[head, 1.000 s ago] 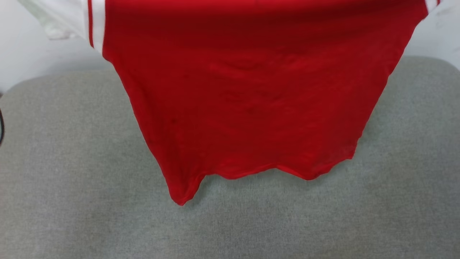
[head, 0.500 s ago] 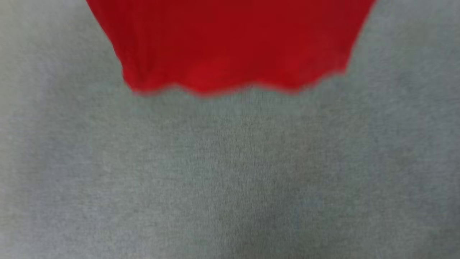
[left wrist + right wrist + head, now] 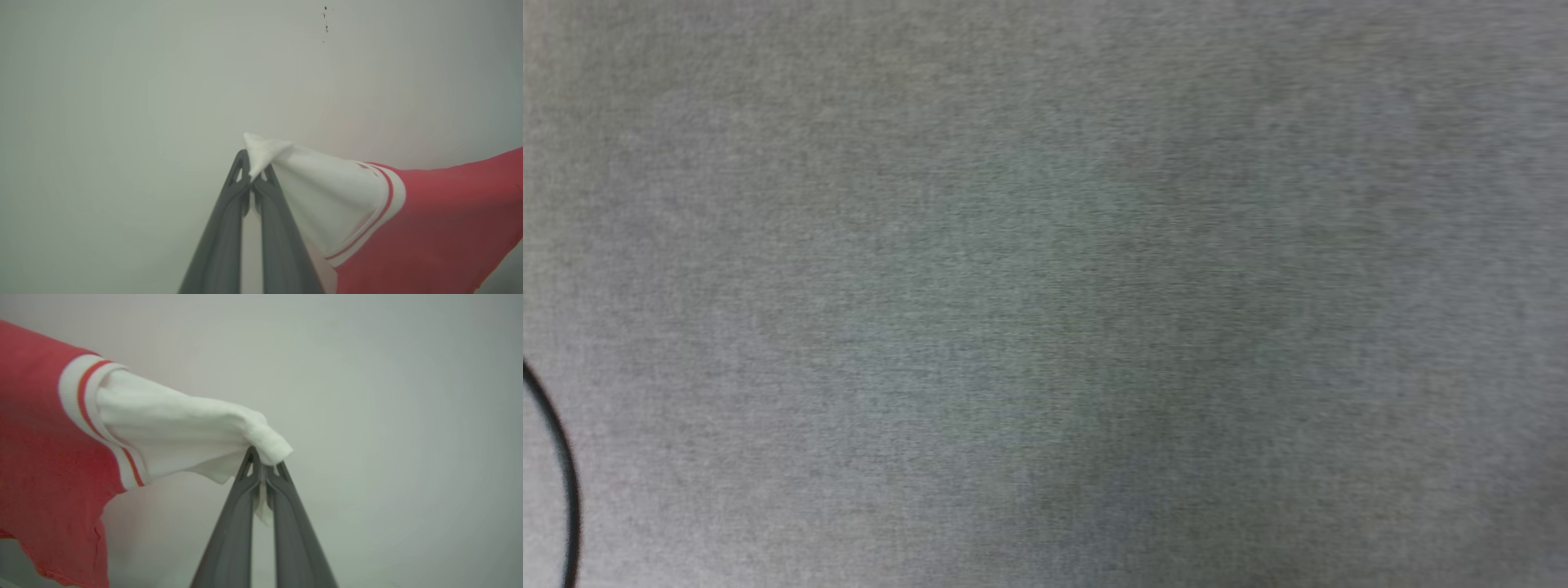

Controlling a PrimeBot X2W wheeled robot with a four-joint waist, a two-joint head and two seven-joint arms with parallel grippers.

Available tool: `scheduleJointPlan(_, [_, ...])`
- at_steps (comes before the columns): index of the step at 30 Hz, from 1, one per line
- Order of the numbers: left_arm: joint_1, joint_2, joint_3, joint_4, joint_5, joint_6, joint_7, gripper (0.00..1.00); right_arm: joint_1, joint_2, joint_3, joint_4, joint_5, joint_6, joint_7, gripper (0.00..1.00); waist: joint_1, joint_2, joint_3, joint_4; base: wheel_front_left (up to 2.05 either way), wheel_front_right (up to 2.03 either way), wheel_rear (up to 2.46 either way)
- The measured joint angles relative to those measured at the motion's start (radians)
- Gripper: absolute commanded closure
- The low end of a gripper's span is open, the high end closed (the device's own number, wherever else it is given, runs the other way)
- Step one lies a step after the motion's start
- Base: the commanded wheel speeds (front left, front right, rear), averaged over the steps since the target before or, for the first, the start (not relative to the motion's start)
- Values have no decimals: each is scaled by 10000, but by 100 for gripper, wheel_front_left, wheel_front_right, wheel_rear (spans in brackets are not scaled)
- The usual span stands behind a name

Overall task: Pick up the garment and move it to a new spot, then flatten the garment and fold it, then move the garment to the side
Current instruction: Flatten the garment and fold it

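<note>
Left wrist view: the left pincer (image 3: 253,171) is clenched on the tip of one white short sleeve of the garment (image 3: 429,220), a red jersey-style T-shirt. The sleeve fans out from the pinch to a band of red-and-white striped trim. Beyond the trim the red body stretches to that view's right, where the frame edge cuts it off. Behind it is a pale wall (image 3: 122,81) with a few dark specks (image 3: 325,18).

Right wrist view: the right pincer (image 3: 263,457) is clamped on the bunched end of the other white sleeve, and a scrap of white cloth pokes down between its fingers. The red body hangs to that view's left, its wavy lower hem partly cut off. The shirt hangs in front of the wall, held by both sleeves. Which side faces out cannot be told.

Head view: a blurred grey woven surface (image 3: 1045,245), with a thin dark curved cable (image 3: 564,482) cut off at the lower left edge.
</note>
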Motion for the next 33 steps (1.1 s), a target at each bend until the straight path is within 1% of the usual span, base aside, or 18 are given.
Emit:
scheduleJointPlan(3, [100, -268, -650, 387, 65, -8, -472, 100, 68, 196, -98, 616, -303, 0, -337, 100, 0, 0, 216, 242, 0, 0, 0])
scheduleJointPlan(7, [1039, -548, -1676, 506, -157, -10, -773, 100, 904, 433, -123, 1294, -362, 0, -757, 100, 0, 0, 191, 433, 0, 0, 0])
scheduleJointPlan(9, [1584, -577, -2128, 487, -366, -12, -907, 100, 1459, 497, -150, 1593, -324, 0, -936, 100, -1, 0, 31, 449, 0, 0, 0])
scheduleJointPlan(12, [2513, -570, -2700, 384, -631, -12, -1074, 100, 2592, 667, 242, 1902, 2, 0, -1143, 100, -1, 0, -321, 449, 0, 0, 0])
scheduleJointPlan(15, [3789, -485, -3229, 146, -706, -12, -1152, 100, 3704, 660, 616, 1956, 477, 0, -1292, 100, -2, 0, -762, 424, 0, 0, 0])
scheduleJointPlan(18, [5260, -428, -3676, -148, -771, -12, -1172, 100, 5001, 385, 1104, 1820, 1030, -2, -1283, 100, -2, 0, -1279, 412, 0, 0, 0])
scheduleJointPlan(21, [6777, -405, -3881, -504, -784, -12, -1172, 100, 6523, 222, 1438, 1438, 2220, 0, -930, 100, -4, 0, -1859, 420, 0, 0, 0])
scheduleJointPlan(24, [8190, -349, -4090, -763, -683, -10, -1187, 100, 7687, -305, 1597, 821, 2945, 0, -679, 100, -5, 0, -2437, 435, 0, 0, 0])
scheduleJointPlan(27, [9425, -305, -4213, -907, -840, 50, -1200, 100, 8982, -813, 1971, 215, 3266, 0, -466, 100, -5, 0, -2991, 450, 0, 0, 0])
scheduleJointPlan(31, [10711, -82, -4414, -1085, -1093, 192, -1200, 100, 10341, -1233, 2138, -345, 3607, 0, -307, 100, -6, 0, -3710, 457, 0, 0, 0])
scheduleJointPlan(33, [11317, 63, -4454, -1269, -1254, 341, -1200, 100, 10920, -1429, 2196, -510, 3614, 0, -253, 100, -6, 0, -4059, 454, 0, 0, 0])
